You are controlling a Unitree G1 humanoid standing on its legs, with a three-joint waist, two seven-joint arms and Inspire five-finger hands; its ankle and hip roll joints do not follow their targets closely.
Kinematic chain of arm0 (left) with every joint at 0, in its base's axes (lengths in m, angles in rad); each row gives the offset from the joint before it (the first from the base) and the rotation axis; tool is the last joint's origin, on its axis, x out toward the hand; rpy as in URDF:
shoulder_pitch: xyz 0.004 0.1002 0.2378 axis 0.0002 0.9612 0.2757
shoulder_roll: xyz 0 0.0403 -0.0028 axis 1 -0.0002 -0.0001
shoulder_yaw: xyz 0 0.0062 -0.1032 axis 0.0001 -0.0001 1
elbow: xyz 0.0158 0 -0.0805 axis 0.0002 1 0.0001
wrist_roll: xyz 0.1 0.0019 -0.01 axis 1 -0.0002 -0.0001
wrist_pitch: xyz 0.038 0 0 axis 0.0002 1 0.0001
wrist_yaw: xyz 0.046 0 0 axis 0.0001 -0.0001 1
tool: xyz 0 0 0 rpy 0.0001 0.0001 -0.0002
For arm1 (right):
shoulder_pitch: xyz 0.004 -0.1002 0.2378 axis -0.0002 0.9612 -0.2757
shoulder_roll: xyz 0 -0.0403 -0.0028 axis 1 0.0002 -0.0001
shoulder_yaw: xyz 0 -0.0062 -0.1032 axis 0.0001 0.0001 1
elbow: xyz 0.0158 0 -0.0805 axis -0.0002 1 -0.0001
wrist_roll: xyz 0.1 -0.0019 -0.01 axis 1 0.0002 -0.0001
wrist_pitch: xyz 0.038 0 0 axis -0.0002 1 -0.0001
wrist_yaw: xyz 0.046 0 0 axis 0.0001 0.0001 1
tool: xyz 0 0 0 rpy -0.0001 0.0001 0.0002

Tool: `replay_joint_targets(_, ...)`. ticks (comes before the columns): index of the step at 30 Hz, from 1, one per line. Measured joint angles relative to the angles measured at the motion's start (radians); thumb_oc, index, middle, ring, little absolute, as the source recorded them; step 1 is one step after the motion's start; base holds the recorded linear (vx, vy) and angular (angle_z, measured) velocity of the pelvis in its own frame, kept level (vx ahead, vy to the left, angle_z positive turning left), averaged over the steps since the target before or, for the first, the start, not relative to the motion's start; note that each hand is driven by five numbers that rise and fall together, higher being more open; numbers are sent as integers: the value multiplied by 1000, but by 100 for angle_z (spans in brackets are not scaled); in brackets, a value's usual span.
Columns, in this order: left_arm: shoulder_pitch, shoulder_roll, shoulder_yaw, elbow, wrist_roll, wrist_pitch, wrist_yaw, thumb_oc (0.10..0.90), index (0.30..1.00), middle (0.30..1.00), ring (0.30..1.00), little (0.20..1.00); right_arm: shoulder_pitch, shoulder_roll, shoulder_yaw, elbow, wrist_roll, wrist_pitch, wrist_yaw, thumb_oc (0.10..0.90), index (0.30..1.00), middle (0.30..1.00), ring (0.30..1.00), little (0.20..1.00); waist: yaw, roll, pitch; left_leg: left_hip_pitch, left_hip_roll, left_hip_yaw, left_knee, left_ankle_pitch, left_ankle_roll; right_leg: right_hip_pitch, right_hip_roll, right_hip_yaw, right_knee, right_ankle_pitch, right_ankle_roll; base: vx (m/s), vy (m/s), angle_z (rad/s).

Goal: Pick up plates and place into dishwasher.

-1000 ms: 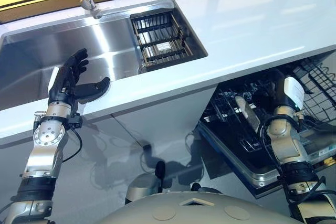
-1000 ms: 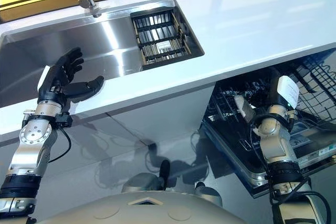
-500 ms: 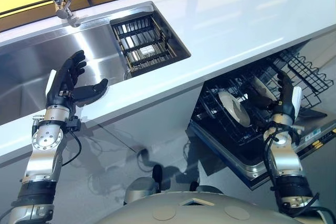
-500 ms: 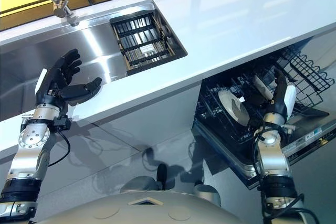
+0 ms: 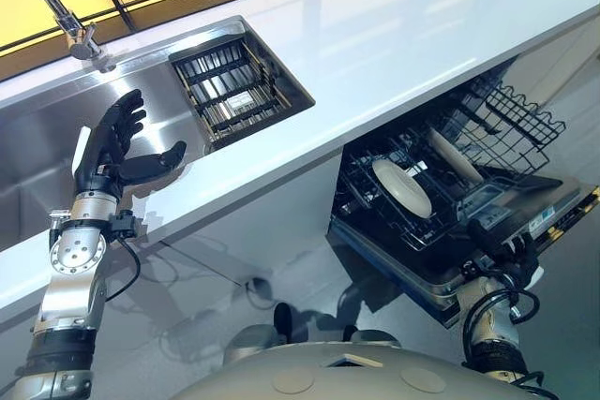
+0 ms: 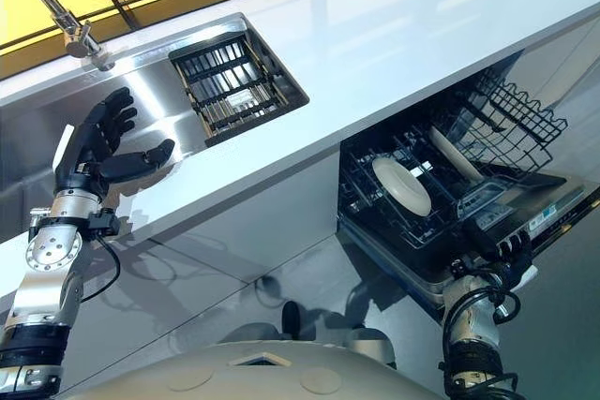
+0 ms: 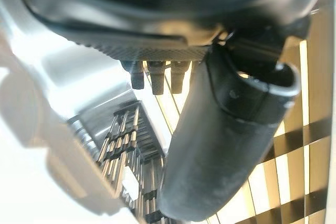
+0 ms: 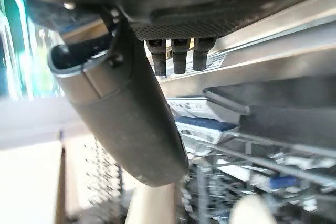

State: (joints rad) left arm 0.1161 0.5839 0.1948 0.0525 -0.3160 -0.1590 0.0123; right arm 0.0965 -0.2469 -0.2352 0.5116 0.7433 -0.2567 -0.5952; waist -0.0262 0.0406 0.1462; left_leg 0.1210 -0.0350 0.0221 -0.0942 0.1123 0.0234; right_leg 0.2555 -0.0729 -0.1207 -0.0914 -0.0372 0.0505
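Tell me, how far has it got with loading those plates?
Two plates already stand in the dishwasher's lower rack. Nothing is in hand: the right robot hand hangs open by the dishwasher door, the left robot hand open over the sink. I see no other plates waiting.

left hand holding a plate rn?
No, the left hand is open and empty above the sink; a plate sits in the dishwasher rack.
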Motion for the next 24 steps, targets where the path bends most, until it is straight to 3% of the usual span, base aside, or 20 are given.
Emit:
replay_joint_targets(7, 0, 8, -3, 0, 0, 1, 1, 800, 900, 900, 900, 900, -21, -7, -2, 88, 31, -88, -18, 800, 900, 900, 900, 900, 9, 22, -15, 7, -2, -34, 0, 1, -10, 19, 1, -28, 0, -1, -1, 71, -38, 11)
replay_joint_targets(12, 0, 35, -5, 2, -6, 3, 0, 800, 900, 900, 900, 900, -21, -43, -37, 154, 81, -109, 42, 800, 900, 900, 900, 900, 17, 39, -12, -3, -8, -60, 0, 11, -12, 16, -1, -52, 18, -6, -3, 70, 32, 16)
replay_joint_targets(16, 0, 41, -31, 4, -20, 3, 1, 800, 900, 900, 900, 900, -19, -158, -101, 219, 139, -85, 128, 800, 900, 900, 900, 900, 18, 91, 11, -24, -21, -97, 0, 23, -13, -17, -16, -86, 74, -31, 2, -13, 54, 25)
replay_joint_targets(18, 0, 42, -54, 4, -37, 3, 1, 800, 900, 900, 900, 900, -36, -226, -118, 225, 124, -75, 125, 800, 900, 900, 900, 900, 26, 133, 32, -50, -22, -98, 0, 25, -17, -56, -19, -90, 112, -38, 3, -33, 50, 14)
replay_joint_targets(22, 1, 42, -82, 4, -48, 2, 2, 800, 900, 900, 900, 900, -78, -285, -122, 228, -42, -72, -11, 800, 900, 900, 900, 900, 28, 184, 56, -80, -17, -97, 0, 24, -18, -92, -24, -121, 136, -39, -1, -2, 22, 19)
replay_joint_targets(24, 1, 36, -84, 4, -55, -1, 3, 800, 900, 900, 900, 900, -112, -282, -119, 173, -157, -74, -136, 800, 900, 900, 900, 900, 29, 197, 71, -79, -20, -89, 5, -5, -55, -96, -40, -138, 145, -45, -7, 36, 42, 17)
